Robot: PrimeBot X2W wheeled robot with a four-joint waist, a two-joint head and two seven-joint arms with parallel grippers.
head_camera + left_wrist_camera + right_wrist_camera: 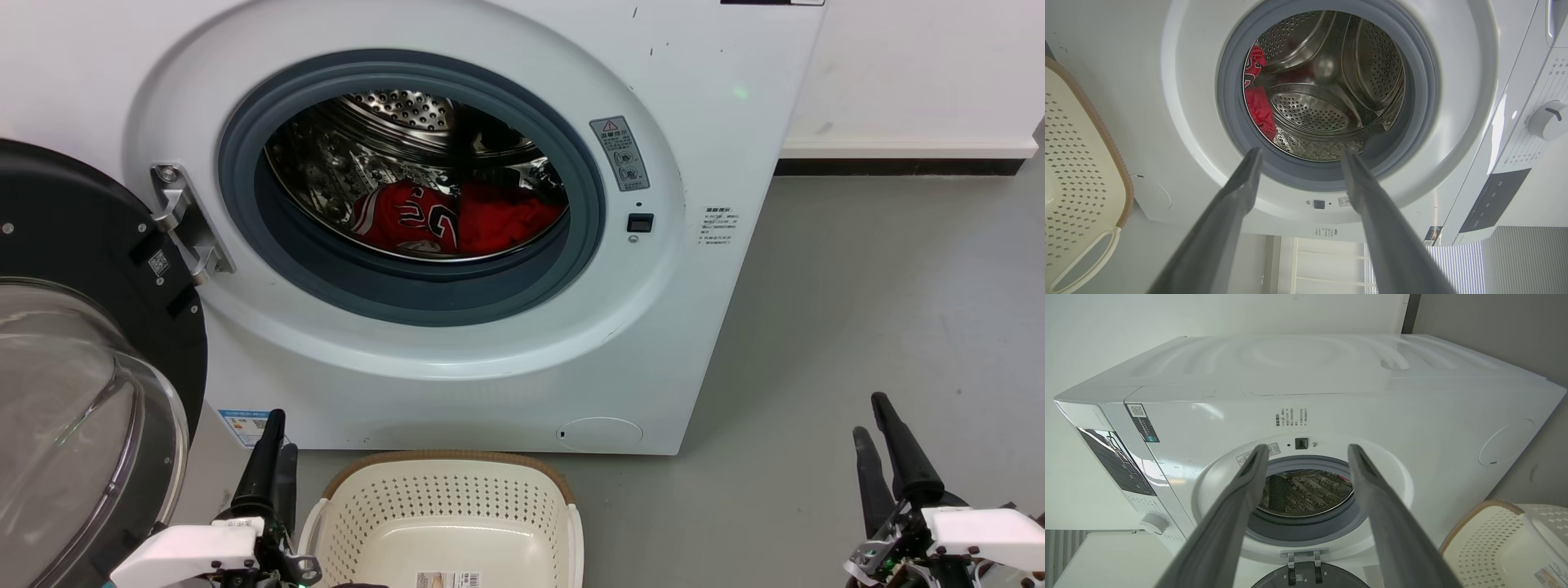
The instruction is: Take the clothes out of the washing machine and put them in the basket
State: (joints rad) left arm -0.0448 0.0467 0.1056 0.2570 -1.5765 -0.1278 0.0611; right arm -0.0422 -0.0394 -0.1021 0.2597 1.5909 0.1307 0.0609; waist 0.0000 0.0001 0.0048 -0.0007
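1. Floor (857, 310): grey, smooth, from 3 to 5 o'clock in the head view.
2. Wall (922, 65): white, at 2 o'clock.
3. Skirting (898, 167): black strip between wall and floor.
4. Ribbed panel (1527, 261): grey, at 5 o'clock in the left wrist view.

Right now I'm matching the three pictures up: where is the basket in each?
Head view: basket at bottom centre, in front of the washer.
Left wrist view: basket at the left edge.
Right wrist view: basket in the lower right corner.
Shared landmark: the washer's grey porthole rim.
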